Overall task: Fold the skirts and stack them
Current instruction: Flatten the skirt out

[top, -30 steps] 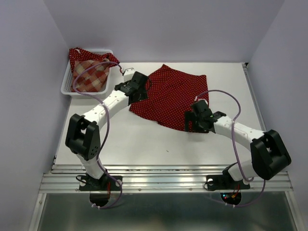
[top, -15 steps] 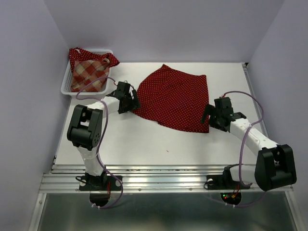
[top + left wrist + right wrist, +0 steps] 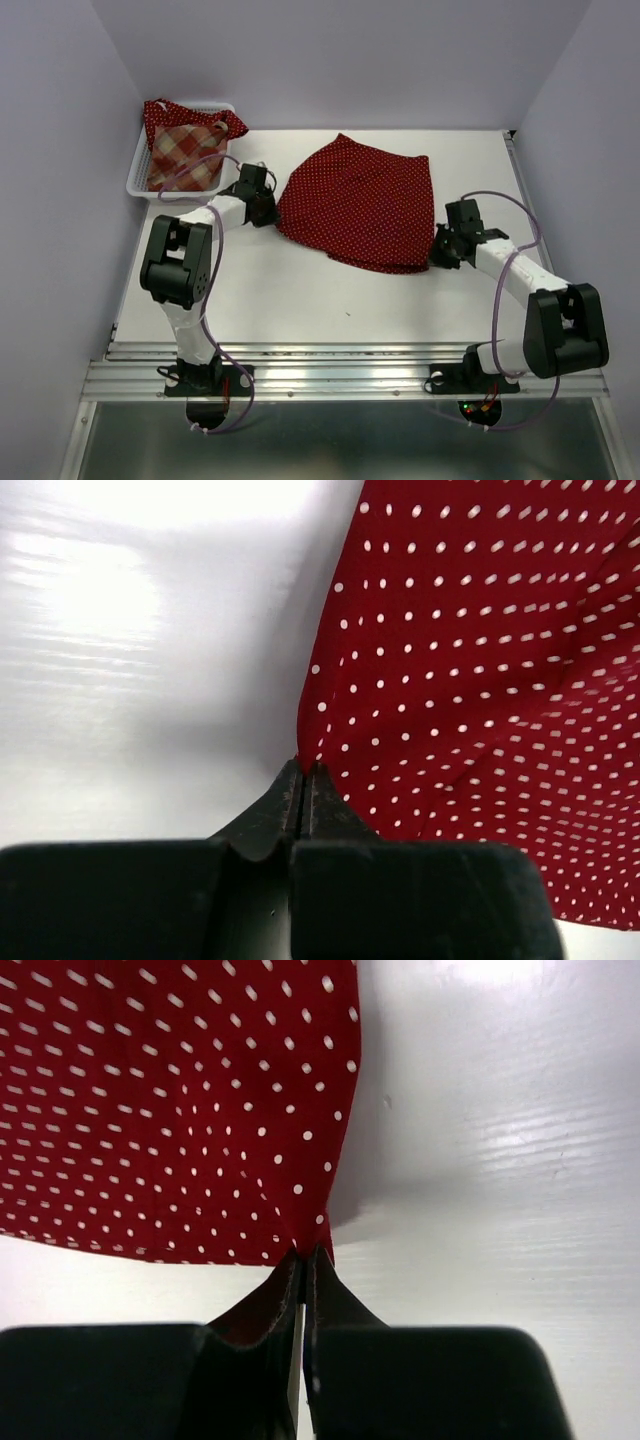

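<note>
- Black fingers of the left gripper (image 3: 303, 772) are pressed together at the lower centre of its wrist view. They pinch the edge of the dark red polka-dot cloth skirt (image 3: 480, 680), and creases fan out from the pinch.
- The right gripper (image 3: 305, 1256) is likewise clamped on the same skirt's opposite edge, at the lower centre of its own view, with the cloth drawn to a point at the tips.
- From above, that skirt (image 3: 360, 205) lies spread and unfolded in the middle of the white table (image 3: 300, 290), with one gripper at each side. By my reading the first fold is only being set up.
- A red-and-tan plaid cloth skirt (image 3: 185, 150) sits in the white plastic mesh basket (image 3: 135, 185) at the upper left. More dark red cloth (image 3: 160, 110) drapes over the basket's far rim.
- Nothing is folded or stacked yet, so nearly all of the task is left.
- How much cloth each pinch holds is hidden between the fingers. The dark red cloth in the basket is mostly covered, so whether it is a whole skirt is hard to tell.
</note>
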{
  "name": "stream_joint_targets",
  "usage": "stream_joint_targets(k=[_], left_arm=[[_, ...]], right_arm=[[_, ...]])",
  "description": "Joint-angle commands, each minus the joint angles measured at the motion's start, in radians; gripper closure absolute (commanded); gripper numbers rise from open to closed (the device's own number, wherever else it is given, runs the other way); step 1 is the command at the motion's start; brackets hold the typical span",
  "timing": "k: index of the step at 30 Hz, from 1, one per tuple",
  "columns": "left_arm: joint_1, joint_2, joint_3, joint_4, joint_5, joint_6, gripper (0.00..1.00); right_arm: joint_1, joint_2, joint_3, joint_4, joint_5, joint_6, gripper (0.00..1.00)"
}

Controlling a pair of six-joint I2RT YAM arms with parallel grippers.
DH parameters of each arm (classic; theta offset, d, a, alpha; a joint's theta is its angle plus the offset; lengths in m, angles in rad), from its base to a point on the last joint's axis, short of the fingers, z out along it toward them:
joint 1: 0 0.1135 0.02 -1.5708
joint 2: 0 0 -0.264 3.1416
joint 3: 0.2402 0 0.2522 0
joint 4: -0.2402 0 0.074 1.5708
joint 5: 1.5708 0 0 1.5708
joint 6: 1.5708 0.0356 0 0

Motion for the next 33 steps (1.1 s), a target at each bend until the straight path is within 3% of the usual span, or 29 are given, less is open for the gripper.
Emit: stream_joint_targets(k=[1, 6, 9, 14, 16, 17, 18, 22, 23, 25, 27, 30, 33], left_arm=[[0.005, -0.182, 0.15, -0.157, -0.138, -0.006, 1.0], [0.001, -0.264, 0.193, -0.284, -0.209, -0.048, 1.0], [0.0, -0.278, 0.193, -0.369, -0.296, -0.06, 1.0], [0.0, -0.261, 0.097, -0.491, -0.444, -0.123, 1.0], [0.0, -0.252, 0.043, -0.501, -0.439, -0.12, 0.83], [0.001, -0.253, 0.026, -0.505, -0.435, -0.123, 0.72], [-0.002, -0.256, 0.006, -0.51, -0.428, -0.137, 0.53], [-0.018, -0.313, -0.049, -0.541, -0.431, -0.161, 0.21], [-0.025, -0.327, -0.049, -0.548, -0.433, -0.164, 0.02], [-0.038, -0.374, -0.042, -0.561, -0.428, -0.169, 0.01], [-0.041, -0.405, -0.034, -0.547, -0.416, -0.172, 0.01], [-0.045, -0.429, -0.02, -0.45, -0.27, -0.12, 0.01], [-0.066, -0.397, 0.006, -0.407, -0.246, -0.118, 0.01]], right_arm=[[-0.016, -0.129, 0.153, -0.075, 0.054, -0.017, 0.99], [-0.016, -0.21, 0.218, -0.181, 0.084, -0.013, 0.99], [-0.016, -0.229, 0.238, -0.27, 0.213, -0.016, 0.99], [-0.034, -0.246, 0.163, -0.327, 0.227, 0.021, 0.99], [-0.034, -0.233, 0.112, -0.33, 0.22, 0.032, 0.87], [-0.034, -0.227, 0.098, -0.342, 0.216, 0.041, 0.72], [-0.034, -0.218, 0.077, -0.345, 0.212, 0.044, 0.6], [-0.034, -0.233, 0.089, -0.364, 0.178, 0.027, 0.17], [-0.034, -0.243, 0.1, -0.365, 0.175, 0.015, 0.1], [-0.034, -0.272, 0.141, -0.359, 0.152, -0.016, 0.0], [-0.034, -0.286, 0.17, -0.329, 0.112, -0.051, 0.0], [-0.034, -0.301, 0.181, -0.217, -0.059, -0.087, 0.0], [-0.008, -0.241, 0.184, -0.166, -0.219, -0.096, 0.0]])
